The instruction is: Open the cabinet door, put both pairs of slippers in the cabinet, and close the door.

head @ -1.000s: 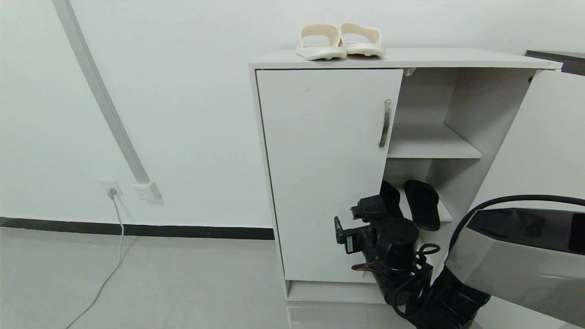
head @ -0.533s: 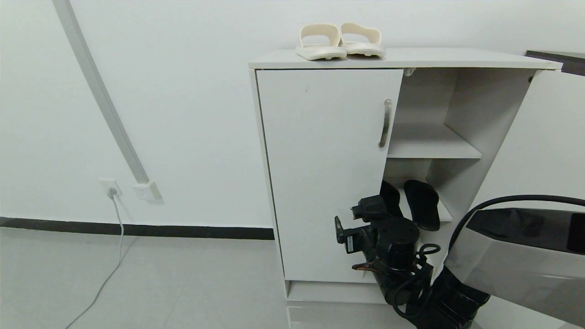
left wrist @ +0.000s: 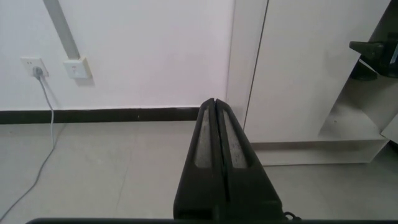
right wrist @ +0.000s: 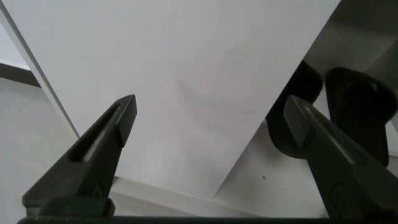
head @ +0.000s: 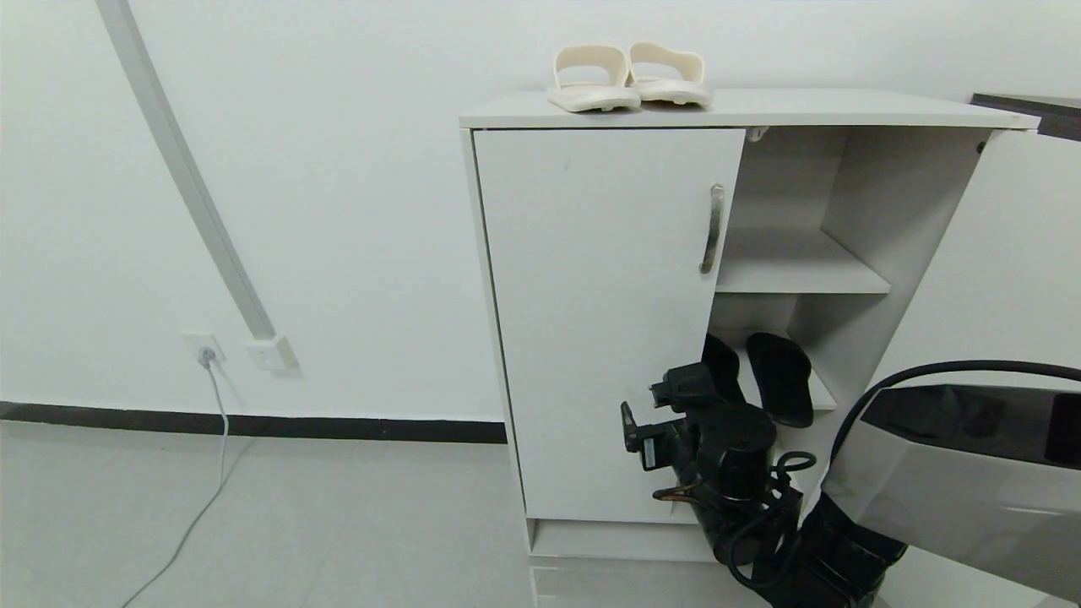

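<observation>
Right gripper [right wrist: 210,106], jaws spread wide, hangs at five o'clock just before the black slippers [head: 779,377] on the lower shelf [head: 821,393]; left gripper [left wrist: 214,109] is pressed together. Cream slippers [head: 629,78] sit at twelve o'clock atop the cabinet [head: 844,108] (probably light, squashy foam): pinch the adjoining straps.

1. Slippers: 4 total. 2 cream slippers [head: 593,80] at 12 o'clock, 2 black slippers [head: 781,377] at 4 o'clock.
2. Cabinet [head: 760,107]: 1.
3. Doors: 2. One closed door [head: 600,321], one open door [head: 1005,253].
4. Handle [head: 714,228]: 1 visible.
5. Shelves [head: 794,266]: 2 visible.
6. Wall plates [head: 272,353]: 2 at 9 o'clock.
7. Cable [head: 203,498]: 1.
8. Grippers: 2. Left gripper [left wrist: 214,134], right gripper [right wrist: 209,106].
</observation>
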Tool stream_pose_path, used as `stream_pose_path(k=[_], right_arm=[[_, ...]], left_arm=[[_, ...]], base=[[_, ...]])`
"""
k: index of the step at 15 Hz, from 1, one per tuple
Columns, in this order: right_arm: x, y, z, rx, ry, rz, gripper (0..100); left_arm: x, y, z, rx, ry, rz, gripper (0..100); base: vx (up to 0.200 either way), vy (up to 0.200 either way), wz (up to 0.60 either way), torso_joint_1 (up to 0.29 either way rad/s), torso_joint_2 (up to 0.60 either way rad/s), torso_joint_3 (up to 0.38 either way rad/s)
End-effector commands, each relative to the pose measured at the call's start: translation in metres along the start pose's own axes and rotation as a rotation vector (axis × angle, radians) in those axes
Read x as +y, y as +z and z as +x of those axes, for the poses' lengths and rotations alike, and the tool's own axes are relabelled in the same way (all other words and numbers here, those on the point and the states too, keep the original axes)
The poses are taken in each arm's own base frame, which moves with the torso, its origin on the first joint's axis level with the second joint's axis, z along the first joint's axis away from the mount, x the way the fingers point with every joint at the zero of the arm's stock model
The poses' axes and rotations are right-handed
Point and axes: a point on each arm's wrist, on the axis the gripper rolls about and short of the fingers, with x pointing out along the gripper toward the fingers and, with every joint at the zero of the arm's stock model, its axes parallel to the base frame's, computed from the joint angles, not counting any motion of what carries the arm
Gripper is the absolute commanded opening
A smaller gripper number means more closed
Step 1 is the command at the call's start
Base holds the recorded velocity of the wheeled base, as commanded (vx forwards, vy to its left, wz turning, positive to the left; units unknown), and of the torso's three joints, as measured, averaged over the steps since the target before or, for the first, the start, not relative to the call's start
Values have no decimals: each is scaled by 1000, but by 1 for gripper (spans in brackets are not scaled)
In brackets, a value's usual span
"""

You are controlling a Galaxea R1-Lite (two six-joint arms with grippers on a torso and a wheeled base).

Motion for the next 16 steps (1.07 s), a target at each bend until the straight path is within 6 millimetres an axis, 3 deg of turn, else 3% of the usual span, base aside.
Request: stream_pose_path(k=[1,7,16], right_arm=[[0,-1,0,2,0,-1,100],[0,-2,-1,6,-1,-8,100],[-2,-3,-3,-1,-1,-4,100]], left_arm=[[0,0,0,0,0,0,0],[0,0,0,0,0,0,0],[0,0,0,0,0,2,0]], base=[[0,0,0,-2,-198,-212],[0,0,0,31,-378,-350],[0,0,0,135,-468,-336]])
